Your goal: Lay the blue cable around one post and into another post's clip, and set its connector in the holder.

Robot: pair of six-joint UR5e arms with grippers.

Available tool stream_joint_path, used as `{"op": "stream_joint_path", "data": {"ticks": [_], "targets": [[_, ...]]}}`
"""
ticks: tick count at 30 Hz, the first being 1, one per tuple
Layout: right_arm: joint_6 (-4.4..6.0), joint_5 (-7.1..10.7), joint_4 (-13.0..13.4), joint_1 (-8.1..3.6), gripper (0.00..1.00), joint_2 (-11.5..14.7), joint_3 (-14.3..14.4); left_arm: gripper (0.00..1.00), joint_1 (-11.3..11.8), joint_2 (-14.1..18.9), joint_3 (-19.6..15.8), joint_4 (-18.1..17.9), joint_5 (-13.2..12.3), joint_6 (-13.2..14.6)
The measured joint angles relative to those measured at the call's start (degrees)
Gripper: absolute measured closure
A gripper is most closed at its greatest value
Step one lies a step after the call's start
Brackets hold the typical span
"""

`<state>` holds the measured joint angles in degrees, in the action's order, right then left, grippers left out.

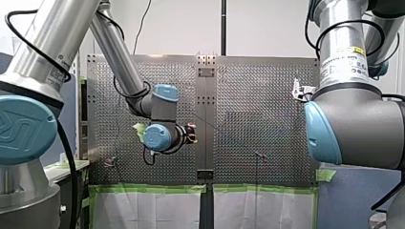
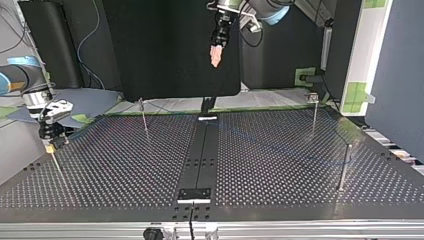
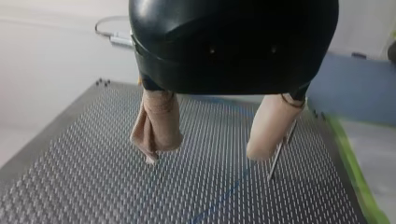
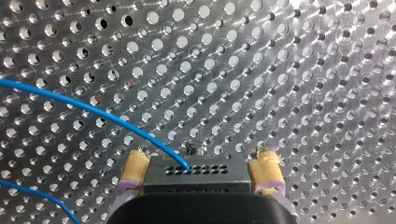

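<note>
Front view: my left gripper (image 1: 192, 133) hangs left of centre over the perforated table (image 1: 267, 143).
Top view: my right gripper (image 2: 49, 144) is at the table's left edge, and the posts (image 2: 144, 115) stand well apart.
Left wrist view: beige fingers (image 3: 159, 126) are spread with nothing between them.
Right wrist view: yellow pads (image 4: 134, 169) clamp the connector (image 4: 196, 173), and the blue cable (image 4: 93, 109) runs into it.

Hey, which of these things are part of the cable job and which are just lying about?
Job: blue cable, connector in my right gripper, posts, my left gripper.
Lying about: green tape, black panel.
</note>
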<state>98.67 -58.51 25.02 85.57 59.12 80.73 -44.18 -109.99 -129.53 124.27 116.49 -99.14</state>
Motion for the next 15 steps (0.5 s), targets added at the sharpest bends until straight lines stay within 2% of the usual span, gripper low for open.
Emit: {"op": "stream_joint_path", "data": {"ticks": [7,15], "targets": [[0.0,0.0,0.0,0.0,0.02,0.0,0.0,0.0,3.31,0.0,-0.01,0.81,1.41,0.02],[0.0,0.0,0.0,0.0,0.02,0.0,0.0,0.0,7.4,0.0,-0.02,1.07,1.43,0.16]]}}
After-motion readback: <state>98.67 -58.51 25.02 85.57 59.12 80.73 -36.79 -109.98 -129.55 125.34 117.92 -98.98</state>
